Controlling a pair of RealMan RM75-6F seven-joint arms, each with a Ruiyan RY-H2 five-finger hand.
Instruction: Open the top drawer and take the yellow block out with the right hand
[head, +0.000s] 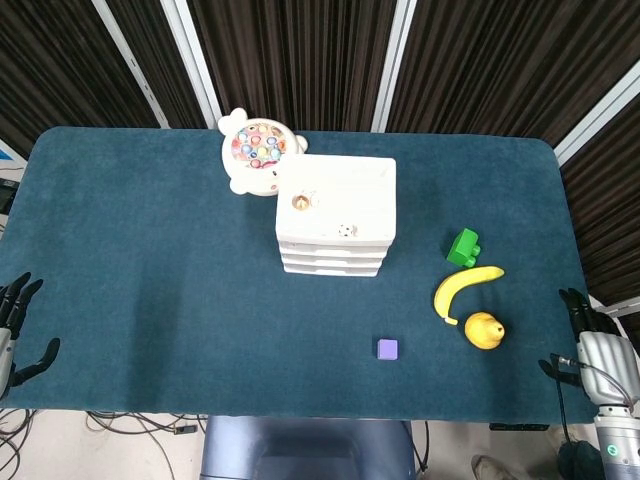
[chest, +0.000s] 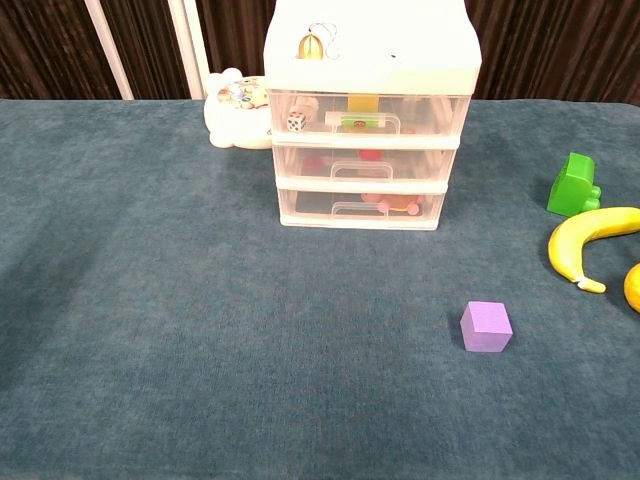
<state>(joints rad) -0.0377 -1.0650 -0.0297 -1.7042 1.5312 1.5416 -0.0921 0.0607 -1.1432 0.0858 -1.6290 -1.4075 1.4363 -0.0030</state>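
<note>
The drawer unit (head: 336, 215) sits mid-table and its top drawer (chest: 367, 119) is closed. The yellow block (chest: 363, 103) is inside it, showing through the clear front just behind the handle, with a white die (chest: 296, 122) over at the drawer's left end. The block looks like a flat-sided yellow piece; most of it is blurred by the plastic.

The right hand (head: 594, 340) is way off from the drawer unit, at the table's near right edge past the banana (head: 463, 288) and the pear (head: 484, 329), fingers spread, holding nothing. The left hand (head: 14, 325) hangs off the near left edge, also spread and empty.
</note>
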